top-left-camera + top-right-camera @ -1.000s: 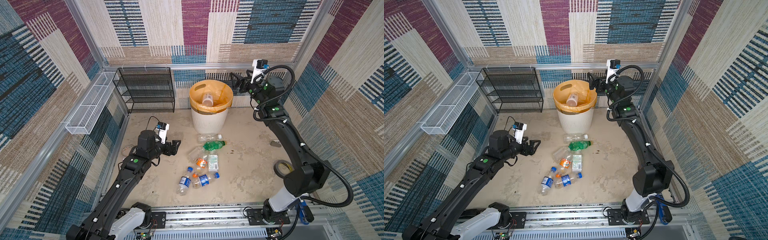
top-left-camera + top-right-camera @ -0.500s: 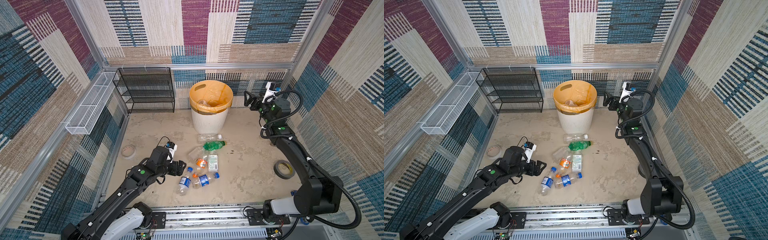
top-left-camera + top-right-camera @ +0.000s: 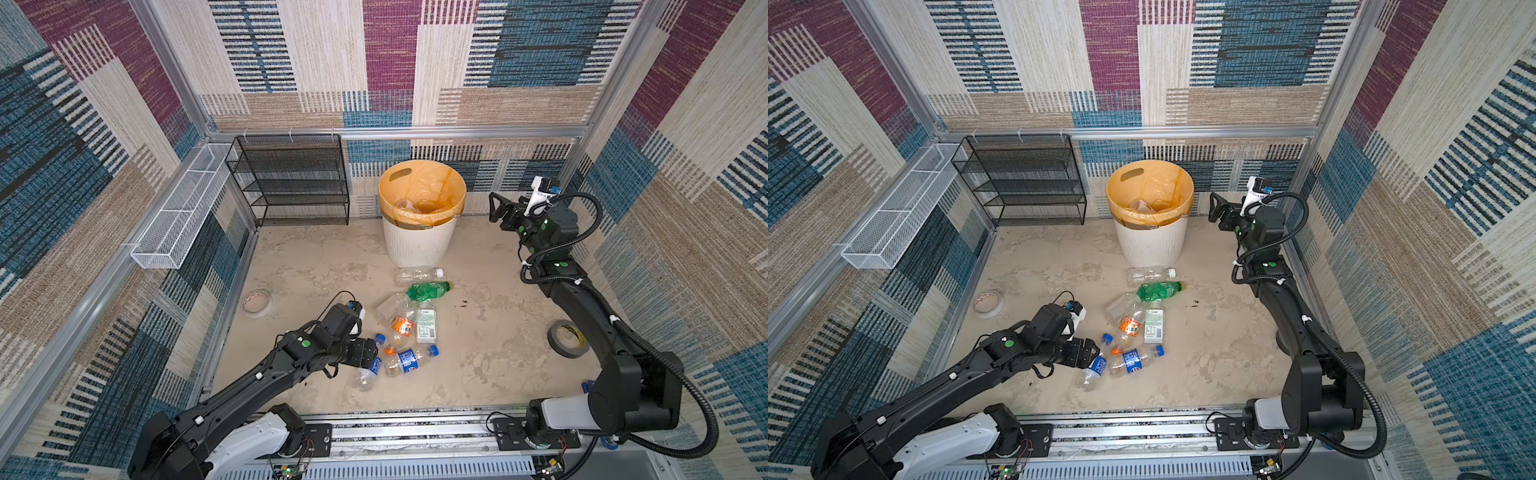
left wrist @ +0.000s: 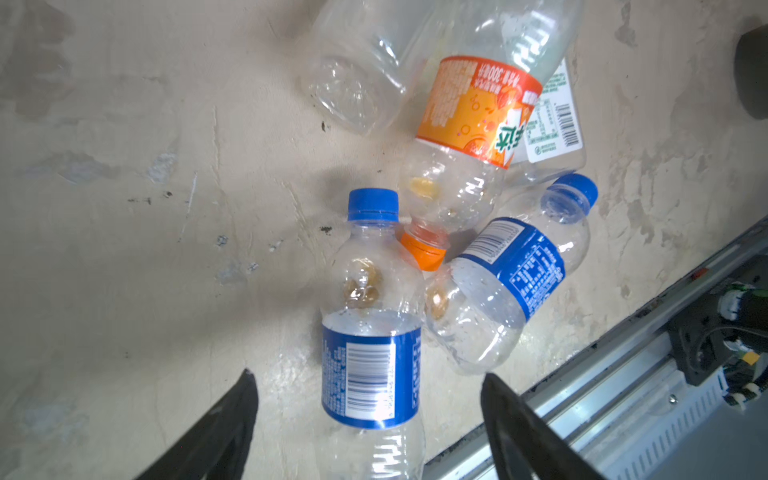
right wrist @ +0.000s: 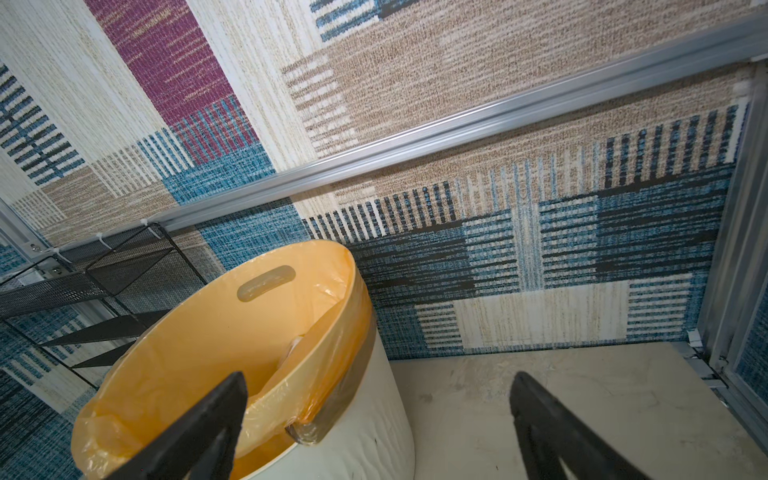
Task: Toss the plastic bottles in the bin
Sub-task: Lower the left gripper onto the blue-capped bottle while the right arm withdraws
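Several plastic bottles lie in a heap on the floor in both top views. Among them are a green one (image 3: 428,289), an orange-labelled one (image 3: 401,326) and a blue-labelled bottle (image 3: 372,370) nearest the left arm. My left gripper (image 3: 368,352) is low over that bottle (image 4: 370,365), open, with one finger on each side and neither touching it. The bin (image 3: 419,245) stands at the back with a clear bottle (image 3: 405,204) inside. To the right of the bin's rim, my right gripper (image 3: 494,208) hangs open and empty.
A black mesh rack (image 3: 291,183) and a white wire basket (image 3: 178,224) line the back left. A pale tape roll (image 3: 257,302) lies left of the heap and a dark tape roll (image 3: 568,338) under the right arm. The metal rail (image 4: 623,374) runs close to the bottles.
The left arm swung down and right from the left floor to the bottle heap. The right arm drew back rightwards from over the bin, where a bottle dropped inside.
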Controlling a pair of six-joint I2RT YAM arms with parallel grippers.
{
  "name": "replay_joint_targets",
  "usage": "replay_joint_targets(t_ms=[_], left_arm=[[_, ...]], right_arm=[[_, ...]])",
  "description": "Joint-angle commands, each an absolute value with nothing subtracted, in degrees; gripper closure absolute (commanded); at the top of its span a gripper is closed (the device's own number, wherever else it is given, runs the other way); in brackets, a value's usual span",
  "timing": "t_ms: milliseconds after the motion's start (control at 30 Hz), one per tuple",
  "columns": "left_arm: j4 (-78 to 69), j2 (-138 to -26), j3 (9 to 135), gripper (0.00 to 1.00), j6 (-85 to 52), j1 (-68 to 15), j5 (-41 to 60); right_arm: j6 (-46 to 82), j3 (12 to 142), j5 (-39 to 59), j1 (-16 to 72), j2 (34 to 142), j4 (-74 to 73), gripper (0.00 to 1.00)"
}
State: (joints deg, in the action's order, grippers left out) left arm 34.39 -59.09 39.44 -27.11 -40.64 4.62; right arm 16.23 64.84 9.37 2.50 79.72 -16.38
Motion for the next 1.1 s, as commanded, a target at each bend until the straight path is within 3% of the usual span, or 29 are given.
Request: replay_joint_targets(t_ms=[0, 800, 1067], left_arm=[[32.54, -61.0, 39.12, 0.15, -27.79, -41.65, 3.6], [27.43, -74.18, 38.55, 0.19, -28.27, -41.67, 5.59], [26.71, -73.46, 37.27, 0.3, -29.23, -41.66, 5.15]], right_arm=[[16.45, 64.42, 10.37, 2.37, 79.96, -18.87, 0.02], [16.77, 60.77, 9.95, 1.41, 78.83, -19.68, 0.01], [16.37, 60.28, 10.63, 1.32, 80.77, -18.09, 0.01]])
